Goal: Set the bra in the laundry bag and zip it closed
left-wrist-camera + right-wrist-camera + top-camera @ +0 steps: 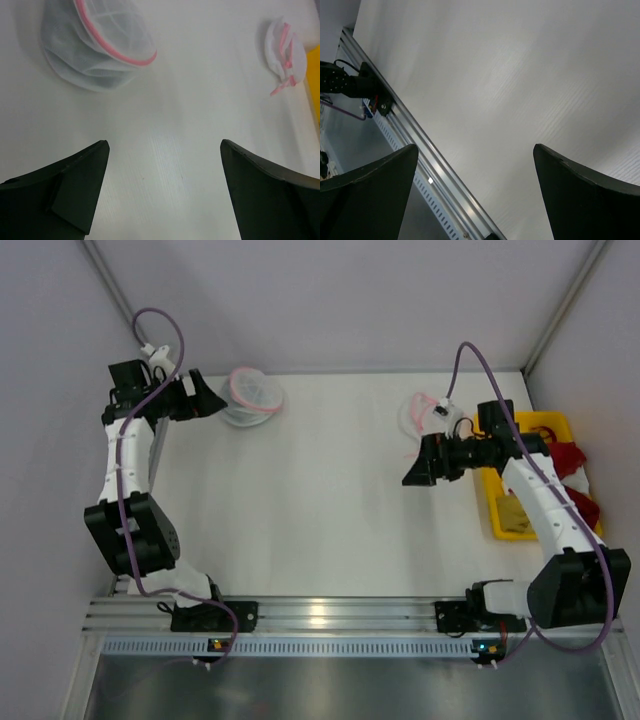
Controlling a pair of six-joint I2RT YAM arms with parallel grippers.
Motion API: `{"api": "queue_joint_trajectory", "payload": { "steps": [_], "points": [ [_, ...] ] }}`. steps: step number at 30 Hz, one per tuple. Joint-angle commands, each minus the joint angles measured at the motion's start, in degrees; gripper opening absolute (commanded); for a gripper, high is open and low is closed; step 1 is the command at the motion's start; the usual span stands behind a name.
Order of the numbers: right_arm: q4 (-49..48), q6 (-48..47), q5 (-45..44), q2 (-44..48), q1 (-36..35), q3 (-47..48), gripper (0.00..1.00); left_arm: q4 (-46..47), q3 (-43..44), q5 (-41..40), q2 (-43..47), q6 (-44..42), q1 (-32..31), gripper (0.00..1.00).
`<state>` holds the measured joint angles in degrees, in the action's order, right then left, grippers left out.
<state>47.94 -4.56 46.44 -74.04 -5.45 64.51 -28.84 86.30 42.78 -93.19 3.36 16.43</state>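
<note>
A round white mesh laundry bag (pixel 252 395) with pink zip trim lies at the back left of the table; it also shows in the left wrist view (pixel 95 45), its rim open. My left gripper (pixel 218 400) is open and empty just left of it, fingers (pixel 80 185) spread wide above bare table. My right gripper (pixel 412 465) is open and empty at mid-right, with only table and the front rail below it in its wrist view (pixel 475 147). No black bra shows in any view.
A white bra with pink straps lies at the back right, also in the left wrist view (pixel 284 52). A yellow tray (pixel 505 515) with red garments (pixel 570 465) stands at the right edge. The aluminium rail (pixel 415 135) runs along the near edge.
</note>
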Motion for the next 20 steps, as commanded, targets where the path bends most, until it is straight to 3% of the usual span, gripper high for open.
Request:
{"api": "queue_joint_trajectory", "payload": {
  "steps": [1,5,8,12,20],
  "points": [
    [-3.21,-1.42,0.41,2.58,0.71,-0.79,0.99,-10.70,-2.01,-2.70,6.60,-9.50,0.01,0.99],
    [-4.35,-1.77,0.76,3.81,0.62,-3.15,0.99,-14.39,-6.22,-5.33,11.44,-13.02,-0.16,0.99],
    [-6.54,-1.16,0.59,3.99,0.36,-4.74,0.99,-14.75,-10.70,-13.32,14.87,-13.20,-3.41,0.99],
    [-8.04,-1.42,-0.64,3.81,-0.52,-7.46,0.99,-14.84,-13.27,-24.48,16.46,-12.06,-14.54,0.98],
    [-4.53,-6.16,-4.15,2.50,-1.40,-7.03,0.99,-14.32,-9.41,-33.46,13.21,-7.49,-27.05,0.99]
  ]
}}
